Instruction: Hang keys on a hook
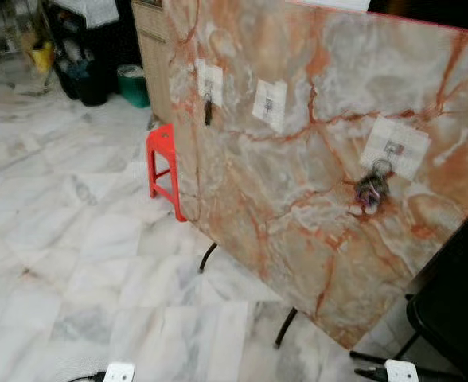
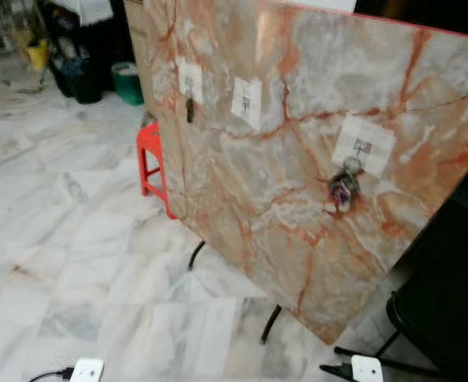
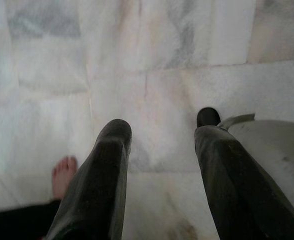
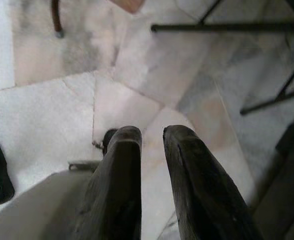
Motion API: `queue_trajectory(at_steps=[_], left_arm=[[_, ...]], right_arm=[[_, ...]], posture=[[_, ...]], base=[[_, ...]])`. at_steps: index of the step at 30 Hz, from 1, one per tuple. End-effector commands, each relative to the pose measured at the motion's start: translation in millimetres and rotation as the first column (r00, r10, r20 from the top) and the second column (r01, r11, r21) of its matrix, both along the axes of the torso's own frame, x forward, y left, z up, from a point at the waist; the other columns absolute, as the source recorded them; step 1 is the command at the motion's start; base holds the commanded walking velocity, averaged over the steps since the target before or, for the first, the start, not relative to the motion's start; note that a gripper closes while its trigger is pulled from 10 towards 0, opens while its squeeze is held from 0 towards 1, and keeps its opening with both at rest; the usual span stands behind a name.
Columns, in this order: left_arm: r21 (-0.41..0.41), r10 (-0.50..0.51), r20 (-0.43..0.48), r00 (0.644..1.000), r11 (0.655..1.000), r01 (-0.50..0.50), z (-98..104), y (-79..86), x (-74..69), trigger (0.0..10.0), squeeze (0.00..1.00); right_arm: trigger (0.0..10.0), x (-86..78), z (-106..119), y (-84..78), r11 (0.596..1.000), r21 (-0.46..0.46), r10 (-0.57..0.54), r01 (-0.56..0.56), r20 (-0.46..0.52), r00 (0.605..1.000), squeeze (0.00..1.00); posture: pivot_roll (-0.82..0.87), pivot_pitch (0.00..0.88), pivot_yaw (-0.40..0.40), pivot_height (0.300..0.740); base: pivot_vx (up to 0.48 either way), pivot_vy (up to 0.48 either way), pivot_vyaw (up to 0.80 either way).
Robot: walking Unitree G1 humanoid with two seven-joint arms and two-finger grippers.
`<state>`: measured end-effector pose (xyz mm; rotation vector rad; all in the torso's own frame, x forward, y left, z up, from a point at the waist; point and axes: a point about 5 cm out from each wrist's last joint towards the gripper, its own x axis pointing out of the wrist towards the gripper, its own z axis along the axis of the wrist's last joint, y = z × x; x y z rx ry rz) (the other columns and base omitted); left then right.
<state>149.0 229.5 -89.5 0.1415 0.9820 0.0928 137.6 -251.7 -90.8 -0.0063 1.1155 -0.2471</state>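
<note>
Hanging blurred keys [image 1: 370, 191] on hook [image 1: 392, 149], marble board [image 1: 298, 199] cropped

Tilted marble-patterned board [image 1: 298, 199] bearing three white hook pads, keys [image 1: 371, 191] on the nearest hook.

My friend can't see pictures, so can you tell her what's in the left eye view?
A bunch of keys hangs from a hook on a tilted orange marble board, with two more hooks further left, one holding a small dark key. A red stool stands beside it on the white marble floor.
</note>
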Motion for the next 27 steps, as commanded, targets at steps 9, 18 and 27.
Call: queue_trajectory(at_steps=[9, 18, 27], left_arm=[[0.003, 0.004, 0.002, 1.0, 1.0, -0.004, 0.7, 2.2, 0.5, 10.0, 0.0], [0.002, 0.007, 0.007, 1.0, 1.0, -0.007, 1.7, 4.0, 1.9, 10.0, 0.0], [0.004, 0.014, 0.01, 1.0, 1.0, -0.014, 2.2, 5.5, 2.0, 10.0, 0.0]], right_arm=[[10.0, -10.4, -3.7, 0.1, 1.0, 0.003, -0.016, 0.016, -0.034, 0.999, 0.0], [10.0, -8.3, -3.4, 1.3, 1.0, 0.0, -0.018, 0.018, -0.031, 0.999, 0.0], [10.0, -8.3, -4.1, 3.5, 1.0, 0.004, -0.021, 0.021, -0.033, 0.999, 0.0]], posture=[[0.07, 0.0, -0.02, 0.74], [0.07, 0.0, -0.014, 0.74], [0.07, 0.0, -0.014, 0.74]], base=[[0.0, 0.32, -0.79], [0.0, 0.334, -0.35], [0.0, 0.163, 0.0]])
